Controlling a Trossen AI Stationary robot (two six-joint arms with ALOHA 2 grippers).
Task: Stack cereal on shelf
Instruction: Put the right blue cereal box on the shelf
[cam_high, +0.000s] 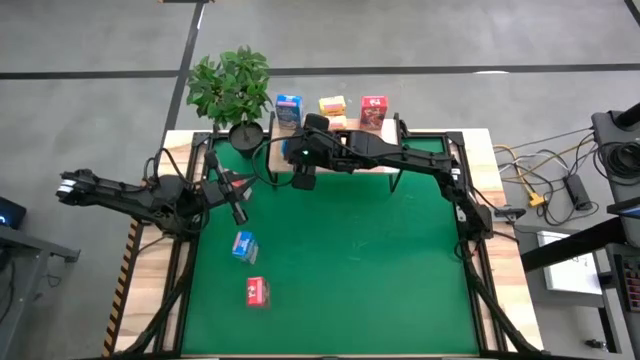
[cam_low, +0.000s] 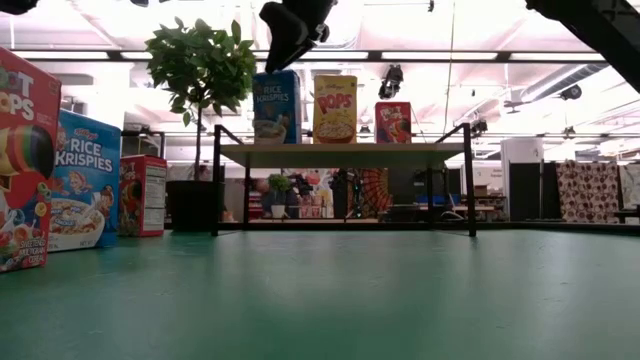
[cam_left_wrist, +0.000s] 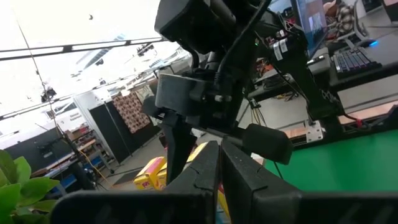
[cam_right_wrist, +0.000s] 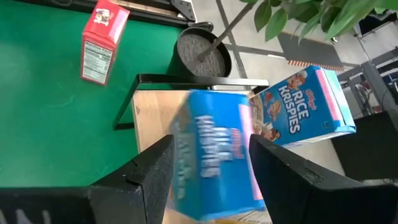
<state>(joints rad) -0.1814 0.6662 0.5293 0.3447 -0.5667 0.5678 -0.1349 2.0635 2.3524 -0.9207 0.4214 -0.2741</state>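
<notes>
Right gripper (cam_right_wrist: 208, 165) | fingers apart | blue cereal box (cam_right_wrist: 214, 162) between them, on shelf (cam_right_wrist: 152, 118)

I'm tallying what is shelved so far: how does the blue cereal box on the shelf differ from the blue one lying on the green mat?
The blue box on the shelf stands upright on the wooden shelf beside a yellow box, near the right gripper, whose jaws are open. The blue box on the mat stands upright on the green mat, skewed, near a red box. Both are blue Rice Krispies boxes.
</notes>
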